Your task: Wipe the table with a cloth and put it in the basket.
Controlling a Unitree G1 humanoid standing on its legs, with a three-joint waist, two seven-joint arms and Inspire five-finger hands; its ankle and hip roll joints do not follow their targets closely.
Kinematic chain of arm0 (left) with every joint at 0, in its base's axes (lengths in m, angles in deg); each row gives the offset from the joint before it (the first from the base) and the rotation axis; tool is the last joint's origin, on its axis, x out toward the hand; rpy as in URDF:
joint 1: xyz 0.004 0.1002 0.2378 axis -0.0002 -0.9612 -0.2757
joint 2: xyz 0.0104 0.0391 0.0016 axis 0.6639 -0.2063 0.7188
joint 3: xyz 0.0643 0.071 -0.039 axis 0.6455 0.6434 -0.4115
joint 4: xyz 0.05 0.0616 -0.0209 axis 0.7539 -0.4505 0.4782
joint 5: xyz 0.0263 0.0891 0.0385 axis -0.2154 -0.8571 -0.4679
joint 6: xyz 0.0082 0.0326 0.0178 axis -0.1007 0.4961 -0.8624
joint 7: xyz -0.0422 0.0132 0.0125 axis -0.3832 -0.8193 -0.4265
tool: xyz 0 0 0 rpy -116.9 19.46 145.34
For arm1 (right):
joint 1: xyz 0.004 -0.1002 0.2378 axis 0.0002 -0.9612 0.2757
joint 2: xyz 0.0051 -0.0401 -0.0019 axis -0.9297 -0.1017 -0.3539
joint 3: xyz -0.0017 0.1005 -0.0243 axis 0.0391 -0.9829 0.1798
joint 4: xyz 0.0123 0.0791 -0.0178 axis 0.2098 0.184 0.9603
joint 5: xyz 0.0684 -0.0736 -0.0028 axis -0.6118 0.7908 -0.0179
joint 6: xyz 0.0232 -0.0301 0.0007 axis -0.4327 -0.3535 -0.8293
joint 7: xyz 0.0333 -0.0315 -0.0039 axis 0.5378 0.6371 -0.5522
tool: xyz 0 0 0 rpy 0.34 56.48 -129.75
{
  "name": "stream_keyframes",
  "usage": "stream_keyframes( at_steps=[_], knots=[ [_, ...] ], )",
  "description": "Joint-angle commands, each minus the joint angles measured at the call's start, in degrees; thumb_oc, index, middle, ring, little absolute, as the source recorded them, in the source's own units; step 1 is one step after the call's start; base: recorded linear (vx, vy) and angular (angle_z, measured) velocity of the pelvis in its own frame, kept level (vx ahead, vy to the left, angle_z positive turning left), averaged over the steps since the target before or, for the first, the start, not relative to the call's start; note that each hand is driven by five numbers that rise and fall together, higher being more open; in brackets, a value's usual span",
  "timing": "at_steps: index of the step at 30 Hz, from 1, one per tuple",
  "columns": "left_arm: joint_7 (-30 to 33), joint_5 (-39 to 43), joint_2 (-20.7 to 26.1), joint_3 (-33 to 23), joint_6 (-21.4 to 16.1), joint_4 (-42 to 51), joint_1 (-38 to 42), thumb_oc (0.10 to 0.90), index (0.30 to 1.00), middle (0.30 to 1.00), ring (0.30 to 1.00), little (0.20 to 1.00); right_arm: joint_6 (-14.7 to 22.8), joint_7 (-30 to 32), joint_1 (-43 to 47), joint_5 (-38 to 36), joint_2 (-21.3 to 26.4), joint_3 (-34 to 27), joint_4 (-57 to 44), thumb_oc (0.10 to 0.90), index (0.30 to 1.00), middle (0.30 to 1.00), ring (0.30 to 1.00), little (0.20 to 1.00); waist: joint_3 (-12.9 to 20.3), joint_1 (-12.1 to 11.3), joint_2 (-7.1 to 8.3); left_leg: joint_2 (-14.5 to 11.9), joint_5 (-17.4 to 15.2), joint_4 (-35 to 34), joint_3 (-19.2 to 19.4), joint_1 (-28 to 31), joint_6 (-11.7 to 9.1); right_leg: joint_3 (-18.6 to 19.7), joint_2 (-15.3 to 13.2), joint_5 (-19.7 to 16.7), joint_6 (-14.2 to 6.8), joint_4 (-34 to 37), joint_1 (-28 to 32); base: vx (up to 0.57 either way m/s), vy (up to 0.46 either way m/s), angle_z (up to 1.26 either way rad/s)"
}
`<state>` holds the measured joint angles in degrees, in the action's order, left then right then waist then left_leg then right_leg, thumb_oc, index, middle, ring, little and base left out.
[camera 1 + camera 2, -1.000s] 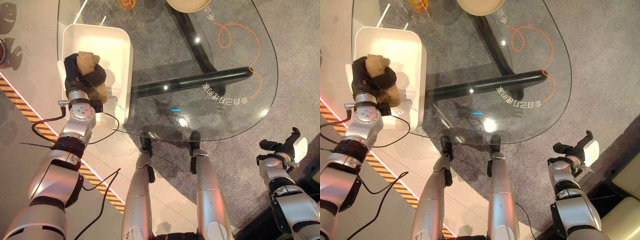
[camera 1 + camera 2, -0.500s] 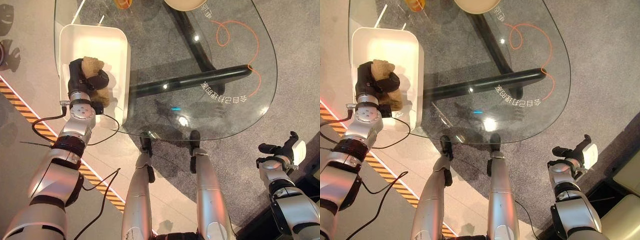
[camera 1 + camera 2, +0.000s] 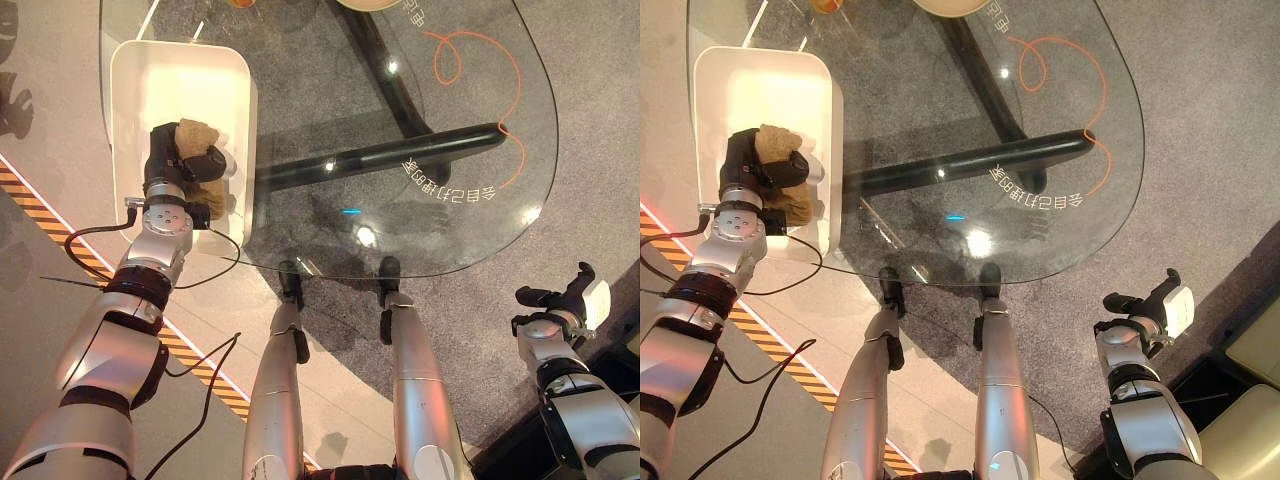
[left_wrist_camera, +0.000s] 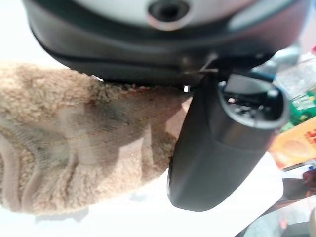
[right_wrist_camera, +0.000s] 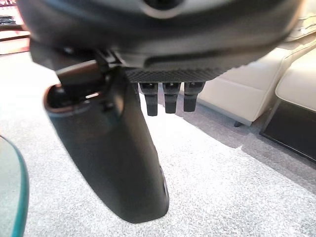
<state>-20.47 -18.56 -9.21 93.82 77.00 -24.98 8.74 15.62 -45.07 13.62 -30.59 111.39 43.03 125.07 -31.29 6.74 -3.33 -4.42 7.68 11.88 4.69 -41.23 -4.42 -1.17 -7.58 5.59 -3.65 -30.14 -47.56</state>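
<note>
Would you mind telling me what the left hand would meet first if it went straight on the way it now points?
Probably the basket: the left hand, curled on the cloth, points down into it. Depth is unclear.

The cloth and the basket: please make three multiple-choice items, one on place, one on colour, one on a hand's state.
1. Where is the tan cloth?
A. on the glass table
B. in the white basket
C. on the floor

2. What colour is the basket?
A. white
B. black
C. orange

3. How is the left hand?
A. open, holding nothing
B. curled round the cloth
C. flat on the glass table

Answers: 1 B, the cloth lies within the basket's walls. 2 A, its walls are white. 3 B, its fingers wrap the cloth.
</note>
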Motion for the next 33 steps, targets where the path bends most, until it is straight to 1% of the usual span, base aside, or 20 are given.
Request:
stream_keyframes(
  at_steps=[1, 3, 4, 5, 6, 7, 20, 25, 27, 31, 32, 33],
  knots=[
    [0.95, -3.17, 5.45, -2.11, -1.98, -1.81, 7.68, 0.429, 0.582, 0.582, 0.582, 0.529, 0.22, 1.95, -2.06, 0.63, 2.80, 0.61, 1.00, 0.800, 0.900, 0.900, 0.900, 0.900, 1.50, 0.21, 0.61, 3.04, -9.04, 7.56, 3.10, -0.20, 2.54, -2.58, 4.04, -4.72, 0.56, 7.29, 1.91, 0.00, 0.000, 0.00],
    [0.84, -3.38, 5.43, -1.99, -1.97, -2.10, 7.70, 0.465, 0.613, 0.613, 0.613, 0.565, 0.49, 1.99, -2.11, 0.66, 2.87, 0.60, 1.10, 0.800, 0.900, 0.900, 0.900, 0.900, 1.50, 0.22, 0.66, 3.05, -9.03, 7.58, 3.06, -0.26, 2.54, -2.57, 4.02, -4.77, 0.55, 7.34, 1.90, 0.00, 0.000, 0.00],
    [0.89, -3.47, 5.39, -1.89, -1.86, -2.20, 7.78, 0.515, 0.655, 0.655, 0.655, 0.615, 0.42, 1.94, -2.08, 0.52, 2.92, 0.68, 1.03, 0.800, 0.900, 0.900, 0.900, 0.900, 1.50, 0.25, 0.71, 3.05, -9.02, 7.55, 3.04, -0.24, 2.56, -2.55, 4.03, -4.80, 0.56, 7.38, 1.92, 0.00, 0.000, 0.00],
    [0.87, -3.48, 5.40, -1.84, -1.78, -2.25, 7.86, 0.600, 0.728, 0.728, 0.728, 0.700, 0.36, 1.91, -2.04, 0.49, 2.94, 0.72, 0.99, 0.800, 0.900, 0.900, 0.900, 0.900, 1.50, 0.26, 0.74, 3.05, -9.01, 7.52, 3.04, -0.20, 2.56, -2.55, 4.04, -4.81, 0.57, 7.42, 1.95, 0.00, 0.000, 0.00],
    [0.94, -3.27, 5.44, -1.78, -1.81, -2.33, 7.96, 0.745, 0.853, 0.853, 0.853, 0.845, 0.46, 2.02, -2.00, 0.60, 2.94, 0.79, 1.04, 0.800, 0.900, 0.900, 0.900, 0.900, 1.50, 0.26, 0.73, 3.08, -8.97, 7.51, 3.01, -0.26, 2.56, -2.50, 4.12, -4.83, 0.61, 7.41, 1.89, 0.00, 0.000, 0.00],
    [0.94, -3.36, 5.41, -1.81, -1.79, -2.36, 7.98, 0.800, 0.900, 0.900, 0.900, 0.900, 0.46, 2.06, -1.99, 0.60, 2.91, 0.81, 1.03, 0.800, 0.900, 0.900, 0.900, 0.900, 1.50, 0.26, 0.74, 3.08, -8.98, 7.54, 3.01, -0.28, 2.56, -2.50, 4.12, -4.81, 0.62, 7.39, 1.88, 0.00, 0.000, 0.00],
    [0.57, -2.90, 5.39, -1.41, -1.62, -2.44, 8.32, 0.800, 0.900, 0.900, 0.900, 0.900, 0.70, 2.16, -1.68, 0.34, 2.98, 0.78, 1.36, 0.800, 0.900, 0.900, 0.900, 0.900, 1.50, 0.04, 0.89, 3.17, -9.03, 7.59, 2.68, -0.19, 2.62, -2.71, 4.07, -4.95, 0.58, 7.58, 2.22, 0.00, 0.000, 0.00],
    [1.17, -2.73, 5.39, -1.24, -2.35, -2.39, 8.48, 0.800, 0.900, 0.900, 0.900, 0.900, 1.16, 1.87, -1.48, 0.11, 2.95, 0.99, 1.74, 0.800, 0.900, 0.900, 0.900, 0.900, 1.50, -0.04, 0.90, 3.25, -9.01, 7.60, 2.51, -0.21, 2.68, -2.71, 4.13, -4.99, 0.56, 7.50, 2.20, 0.00, 0.000, 0.00],
    [2.66, -2.22, 5.61, -1.35, -3.96, -2.02, 8.69, 0.800, 0.900, 0.900, 0.900, 0.900, 1.20, 1.53, -1.39, 0.01, 3.01, 1.27, 1.75, 0.800, 0.900, 0.900, 0.900, 0.900, 1.50, -0.09, 0.91, 3.28, -8.96, 7.43, 2.44, 0.06, 2.72, -2.64, 4.17, -5.02, 0.63, 7.62, 2.44, 0.00, 0.000, 0.00],
    [6.98, -1.23, 6.06, -2.35, -8.80, 0.33, 8.09, 0.800, 0.900, 0.900, 0.900, 0.900, 2.15, 1.29, -2.58, 0.97, 2.14, 1.32, 1.73, 0.800, 0.900, 0.900, 0.900, 0.900, 1.50, -0.24, 0.97, 3.38, -9.11, 6.90, 1.87, 1.62, 2.82, -2.15, 4.30, -4.96, 0.61, 7.89, 3.74, 0.00, -0.008, 0.00],
    [7.01, -1.25, 6.05, -2.37, -8.81, 0.36, 8.02, 0.800, 0.900, 0.900, 0.900, 0.900, 2.15, 1.30, -2.62, 0.98, 2.13, 1.33, 1.72, 0.800, 0.900, 0.900, 0.900, 0.900, 1.50, -0.23, 0.97, 3.38, -9.10, 6.87, 1.88, 1.68, 2.82, -2.15, 4.30, -4.96, 0.61, 7.91, 3.79, 0.01, -0.038, 0.02],
    [8.29, -1.11, 6.38, -3.06, -10.09, 2.16, 7.36, 0.800, 0.900, 0.900, 0.900, 0.900, 2.47, 1.63, -3.36, 0.82, 1.66, 1.43, 1.52, 0.800, 0.900, 0.900, 0.900, 0.900, 1.50, -0.39, 0.97, 3.47, -9.06, 6.23, 1.47, 2.87, 2.84, -1.83, 4.42, -5.12, 0.46, 8.27, 4.68, 0.02, -0.067, 0.02]
  ],
)
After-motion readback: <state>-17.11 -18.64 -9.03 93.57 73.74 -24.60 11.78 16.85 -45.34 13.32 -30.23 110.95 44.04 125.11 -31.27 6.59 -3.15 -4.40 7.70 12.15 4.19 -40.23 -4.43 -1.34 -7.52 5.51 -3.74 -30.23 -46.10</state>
